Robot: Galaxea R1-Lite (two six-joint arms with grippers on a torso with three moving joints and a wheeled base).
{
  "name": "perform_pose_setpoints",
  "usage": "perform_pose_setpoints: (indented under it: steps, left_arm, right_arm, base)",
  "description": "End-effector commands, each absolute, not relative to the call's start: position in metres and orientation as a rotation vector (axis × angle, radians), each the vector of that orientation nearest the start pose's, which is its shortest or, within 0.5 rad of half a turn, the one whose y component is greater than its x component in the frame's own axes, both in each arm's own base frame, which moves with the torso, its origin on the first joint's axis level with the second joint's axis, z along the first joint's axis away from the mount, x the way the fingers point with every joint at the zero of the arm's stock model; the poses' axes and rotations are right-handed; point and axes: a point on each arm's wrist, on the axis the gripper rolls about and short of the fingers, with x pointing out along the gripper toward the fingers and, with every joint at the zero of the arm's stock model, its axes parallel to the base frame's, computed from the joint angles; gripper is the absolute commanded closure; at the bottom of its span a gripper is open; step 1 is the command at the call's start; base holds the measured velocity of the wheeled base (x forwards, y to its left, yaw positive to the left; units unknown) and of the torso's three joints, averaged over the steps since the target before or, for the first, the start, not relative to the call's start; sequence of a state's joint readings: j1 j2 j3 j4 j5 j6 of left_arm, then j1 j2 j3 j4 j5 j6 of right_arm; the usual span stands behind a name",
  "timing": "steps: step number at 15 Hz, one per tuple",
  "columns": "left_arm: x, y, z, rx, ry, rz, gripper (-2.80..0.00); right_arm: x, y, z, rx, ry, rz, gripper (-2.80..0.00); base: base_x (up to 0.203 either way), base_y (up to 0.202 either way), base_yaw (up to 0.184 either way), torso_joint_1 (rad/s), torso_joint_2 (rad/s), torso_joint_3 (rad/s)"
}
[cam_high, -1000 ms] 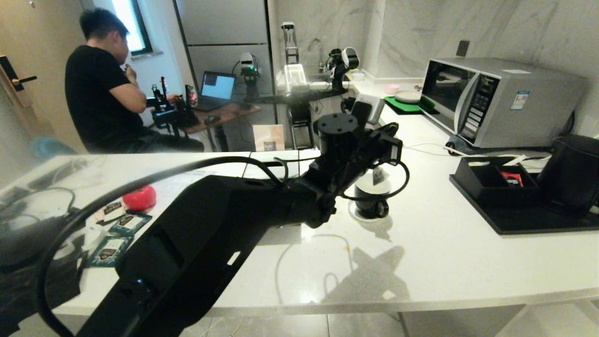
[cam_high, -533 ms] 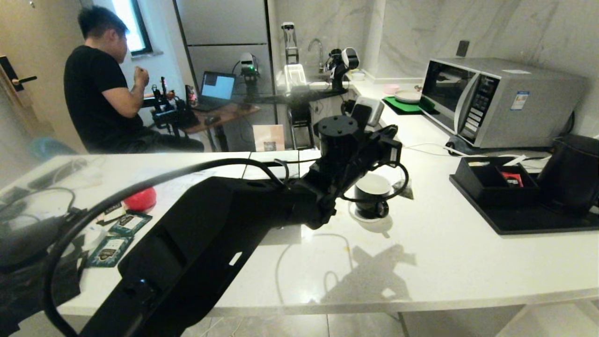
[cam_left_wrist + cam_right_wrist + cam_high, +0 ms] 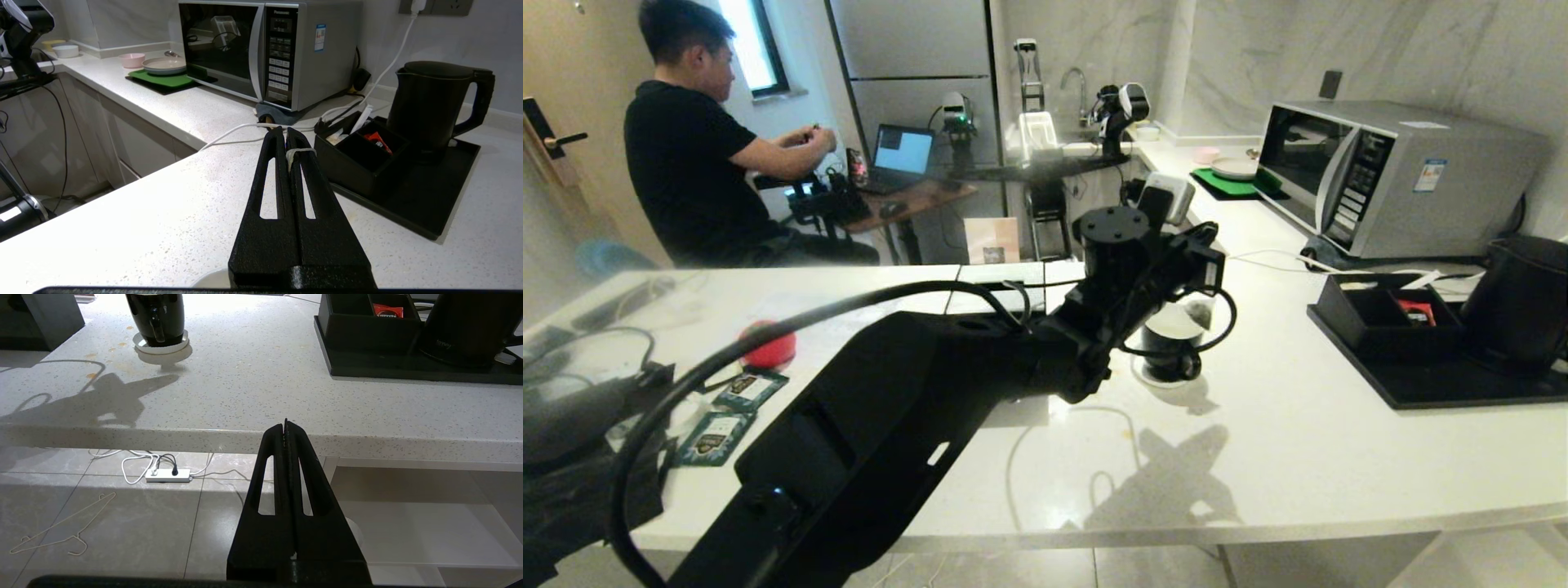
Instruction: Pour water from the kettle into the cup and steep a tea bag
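1. Finding the kettle [image 3: 429, 106] well right of the cup [image 3: 1170, 353]; judging it rigid, heavy, favouring its handle.
2. Hovering over the cup, left gripper [image 3: 285, 131] clenching a flimsy tea-bag string [image 3: 300, 152].
3. Idling below cup level, right gripper [image 3: 285, 424] clamped empty.

Evenly bright indoors, with a blown-out window [image 3: 743, 41] at far left and hard arm shadows thrown forward across the glossy white counter [image 3: 1258, 457]. Blurred and hazy along the left margin of the head view, lines bowing outward near the corners. Crisp in both wrist views.
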State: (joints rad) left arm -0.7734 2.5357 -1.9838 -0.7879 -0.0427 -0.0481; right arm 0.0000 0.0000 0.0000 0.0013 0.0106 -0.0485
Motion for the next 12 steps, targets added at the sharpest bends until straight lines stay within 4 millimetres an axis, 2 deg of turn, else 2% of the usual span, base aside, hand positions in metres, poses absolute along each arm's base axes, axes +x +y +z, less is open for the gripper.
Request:
perform_pose_setpoints:
  steps: [1,5,12]
  left_arm:
    - [0.3836,-0.3757,0.1598,-0.129,-0.198,-0.818,0.0]
    - [0.3853,-0.3773,0.1516,-0.121,-0.185,-0.818,0.0]
    - [0.3876,-0.3749,0.1518,-0.117,-0.181,-0.81,0.0]
  right_arm:
    - [-0.0228,0.0002,0.0753,-0.049,0.001,0.011,0.0]
    - [-0.0228,0.0002,0.0755,-0.049,0.0,0.011,0.0]
    - [-0.0228,0.0002,0.0753,-0.049,0.001,0.011,0.0]
  base:
    - [0.0,0.0,0.0,0.0,0.0,0.0]
    - [0.0,0.0,0.0,0.0,0.0,0.0]
    - [0.0,0.0,0.0,0.0,0.0,0.0]
